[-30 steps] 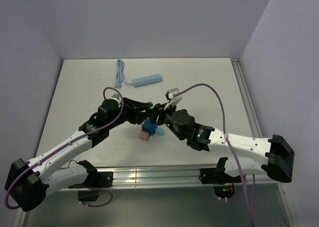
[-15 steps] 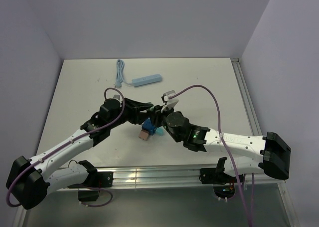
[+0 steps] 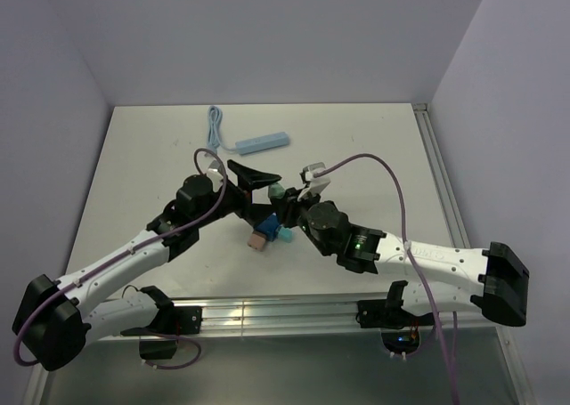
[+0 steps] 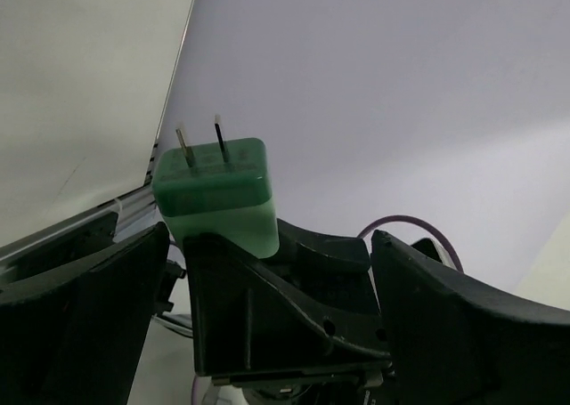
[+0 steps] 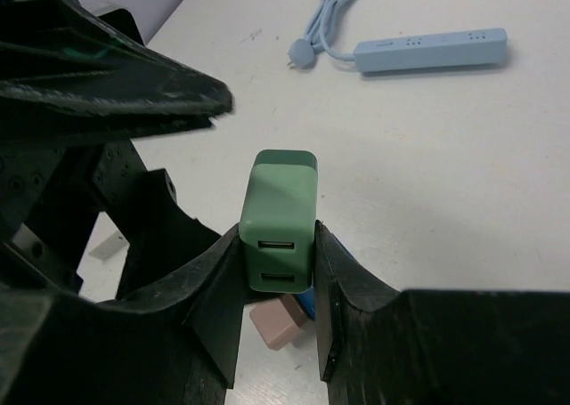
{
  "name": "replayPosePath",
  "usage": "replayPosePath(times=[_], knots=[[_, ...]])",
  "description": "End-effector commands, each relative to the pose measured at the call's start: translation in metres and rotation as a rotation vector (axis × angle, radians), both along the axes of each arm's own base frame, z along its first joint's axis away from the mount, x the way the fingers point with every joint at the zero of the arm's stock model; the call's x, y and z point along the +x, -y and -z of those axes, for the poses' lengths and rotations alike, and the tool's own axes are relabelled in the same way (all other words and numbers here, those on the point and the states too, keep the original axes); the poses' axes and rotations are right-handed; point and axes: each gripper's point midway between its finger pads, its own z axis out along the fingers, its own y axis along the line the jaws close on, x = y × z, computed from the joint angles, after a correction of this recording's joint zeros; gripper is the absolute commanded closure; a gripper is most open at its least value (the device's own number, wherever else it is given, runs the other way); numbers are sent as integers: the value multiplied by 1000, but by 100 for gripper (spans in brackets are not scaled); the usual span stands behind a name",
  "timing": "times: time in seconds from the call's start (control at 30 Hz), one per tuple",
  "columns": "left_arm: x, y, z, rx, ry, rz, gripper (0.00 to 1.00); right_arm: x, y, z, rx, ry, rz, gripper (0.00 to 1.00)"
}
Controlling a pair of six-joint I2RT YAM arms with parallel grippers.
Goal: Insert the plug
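Observation:
The plug point(image 5: 280, 211) is a green two-port charger block. My right gripper point(image 5: 278, 238) is shut on its sides, USB ports facing the camera. In the left wrist view the plug point(image 4: 216, 194) stands prongs-up between my left gripper's point(image 4: 272, 238) wide-open fingers, gripped from below by the right gripper's black fingers point(image 4: 267, 307). From above, both grippers meet over the table's middle: left gripper point(image 3: 260, 190), right gripper point(image 3: 285, 206), plug point(image 3: 277, 192). A light blue power strip point(image 3: 264, 142) lies at the back of the table, also in the right wrist view as power strip point(image 5: 432, 51).
Under the grippers lie a brownish-pink block point(image 3: 258, 239), a blue one point(image 3: 269, 224) and a cyan one point(image 3: 287, 235). The strip's coiled cord point(image 3: 214, 127) trails left, its own plug end point(image 5: 298, 60) on the table. A metal rail point(image 3: 267, 314) runs along the near edge.
My left gripper's jaws have swung wide open, letting go of the green plug. My right gripper has closed on the plug and now holds it alone.

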Motion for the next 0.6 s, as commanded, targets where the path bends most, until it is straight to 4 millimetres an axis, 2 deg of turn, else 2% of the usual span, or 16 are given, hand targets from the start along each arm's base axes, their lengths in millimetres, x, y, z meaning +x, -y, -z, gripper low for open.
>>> replayPosePath(times=[0.0, 0.03, 0.07, 0.1, 0.13, 0.23, 0.3, 0.37, 0.43, 0.47, 0.57], knots=[[-6, -7, -17, -12, 106, 39, 0, -2, 17, -15, 51, 16, 40, 100], [0, -17, -10, 0, 103, 10, 0, -3, 22, -17, 58, 18, 42, 100], [-1, -25, -15, 3, 139, 1, 0, -5, 27, -10, 38, 6, 44, 100], [5, -36, -11, 27, 149, -26, 0, -5, 31, -12, 48, 5, 49, 100], [4, -44, -17, 42, 188, -37, 1, -6, 35, -10, 38, 0, 51, 100], [10, -65, -18, 196, 284, -68, 0, -9, 43, -9, 19, -21, 36, 100], [11, -74, -15, 312, 377, -53, 1, -18, 39, -11, -4, -39, -46, 100], [8, -79, -18, 396, 445, -32, 1, -18, 42, -15, -34, -75, -85, 100], [2, -80, -24, 433, 525, 4, 1, -35, 25, -13, -57, -127, -266, 100], [0, -81, -25, 445, 544, 12, 2, -33, 28, -16, -72, -160, -301, 100], [-5, -90, -30, 500, 614, 3, 3, -47, 23, -16, -120, -201, -459, 100]])
